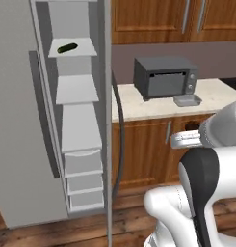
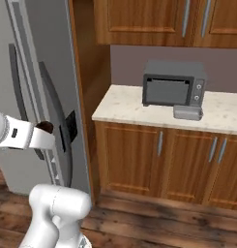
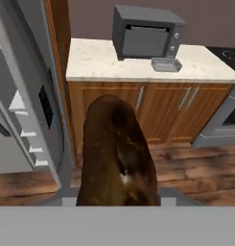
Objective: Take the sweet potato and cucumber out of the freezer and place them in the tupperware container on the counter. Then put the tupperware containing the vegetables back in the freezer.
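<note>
Between freezer (image 1: pixel 23 120) and counter (image 2: pixel 125 109) — gripper (image 3: pixel 119 192) clamped on potato (image 3: pixel 116 153); cucumber (image 1: pixel 67 48) shelved at 11 o'clock.

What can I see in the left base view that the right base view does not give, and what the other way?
Left base view: the freezer interior with white shelves, and the cucumber lying on an upper shelf.

Right base view: the open freezer door's outer side, with the sweet potato at the end effector.

Both: the counter, the microwave and the tupperware container in front of it.
</note>
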